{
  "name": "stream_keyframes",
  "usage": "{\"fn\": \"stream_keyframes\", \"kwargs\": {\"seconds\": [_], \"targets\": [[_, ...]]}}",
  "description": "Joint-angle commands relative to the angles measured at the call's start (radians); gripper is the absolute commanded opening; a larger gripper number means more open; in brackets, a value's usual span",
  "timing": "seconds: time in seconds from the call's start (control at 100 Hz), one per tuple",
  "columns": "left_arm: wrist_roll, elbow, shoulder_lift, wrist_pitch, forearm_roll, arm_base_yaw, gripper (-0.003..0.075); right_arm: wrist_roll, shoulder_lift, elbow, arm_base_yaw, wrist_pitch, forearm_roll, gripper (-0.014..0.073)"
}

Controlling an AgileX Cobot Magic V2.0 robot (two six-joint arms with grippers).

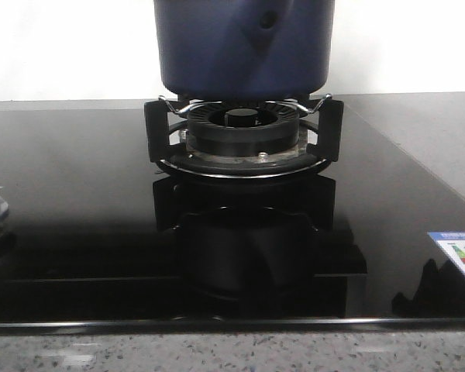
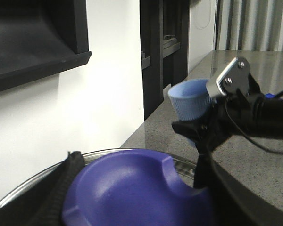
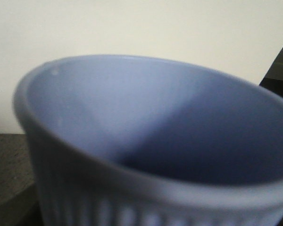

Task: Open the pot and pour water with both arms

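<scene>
The left gripper is closed around the purple lid (image 2: 132, 193) knob, holding it; the pot (image 1: 244, 46) is sitting on the burner (image 1: 244, 132); the right gripper (image 2: 203, 129) is reaching level, clamping a ribbed blue cup (image 2: 191, 101)

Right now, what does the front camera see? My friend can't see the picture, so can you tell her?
A large dark navy-blue round pot sits on the metal supports of a black ribbed round burner, its top cut off by the picture's edge. The burner stands on a shiny black glass cooktop, which mirrors it, with a speckled grey countertop edge in front.
</scene>
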Motion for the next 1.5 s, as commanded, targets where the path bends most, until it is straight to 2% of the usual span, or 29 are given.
{"fn": "stream_keyframes", "kwargs": {"seconds": [0.0, 0.03, 0.11, 0.27, 0.48, 0.72, 1.15, 1.49], "targets": [[0.013, -0.041, -0.047, -0.023, -0.1, -0.018, 0.0252, 0.191, -0.046, 0.054, -0.021, -0.075, -0.236, 0.0279], [0.015, -0.041, -0.042, -0.023, -0.1, -0.023, 0.0252, 0.256, -0.048, 0.093, -0.026, -0.086, -0.3, 0.0279], [0.015, -0.041, -0.032, -0.021, -0.099, -0.034, 0.0252, 0.311, -0.042, 0.148, -0.033, -0.088, -0.3, 0.0279], [0.015, -0.041, 0.0, -0.019, -0.099, -0.058, 0.0252, 0.323, -0.015, 0.214, -0.033, -0.059, -0.3, 0.0279], [0.015, -0.041, 0.02, -0.017, -0.095, -0.081, 0.0252, 0.331, 0.012, 0.222, -0.033, -0.059, -0.3, 0.0279], [0.015, -0.041, 0.026, -0.01, -0.09, -0.081, 0.0252, 0.432, 0.082, 0.222, -0.033, 0.027, -0.3, 0.0279], [0.015, -0.041, 0.027, 0.007, -0.061, -0.081, 0.0252, 0.455, 0.209, 0.222, -0.033, 0.08, -0.3, 0.0279], [0.015, -0.041, 0.027, 0.026, -0.046, -0.081, 0.0252, 0.457, 0.218, 0.222, -0.03, 0.117, -0.294, 0.028]]}}
